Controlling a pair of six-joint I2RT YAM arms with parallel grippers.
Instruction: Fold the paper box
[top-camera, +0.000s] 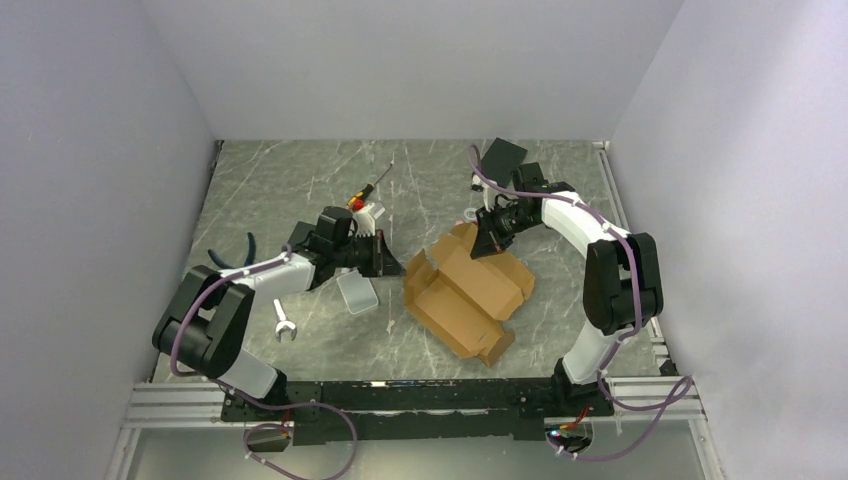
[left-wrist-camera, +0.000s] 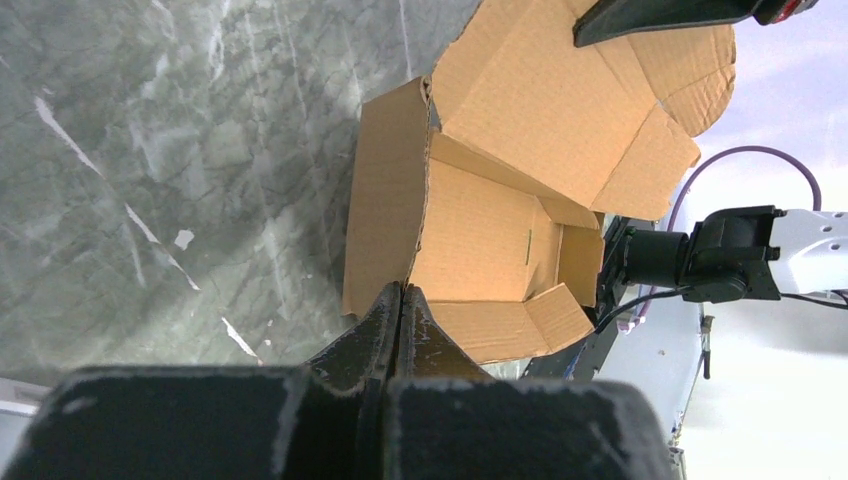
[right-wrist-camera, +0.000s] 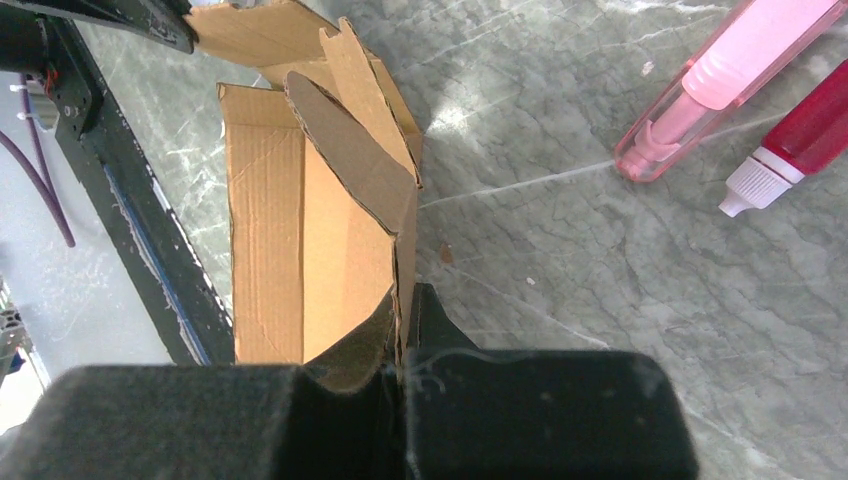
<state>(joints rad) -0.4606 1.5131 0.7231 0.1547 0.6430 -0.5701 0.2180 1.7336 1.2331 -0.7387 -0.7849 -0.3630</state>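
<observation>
The box (top-camera: 465, 295) is seen in plain tan-brown, with fine corrugated ribbing across its panels. The left gripper (left-wrist-camera: 400, 300) and the right gripper (right-wrist-camera: 405, 305) are both black, scuffed whitish at the edges. The table (top-camera: 300, 190) is patterned as grey-green marble with white veins. Ahead and to the right of the right gripper, a translucent pink pen (right-wrist-camera: 720, 80) and a red bottle (right-wrist-camera: 805, 135) with a white tip are shown. The arms (top-camera: 565, 215) are white with black joints, and purple cables (left-wrist-camera: 745, 152) are seen on them.

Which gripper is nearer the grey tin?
Left. Left gripper is just beside the grey tin, at the edge of the paper box; right gripper is on its far side.
</observation>
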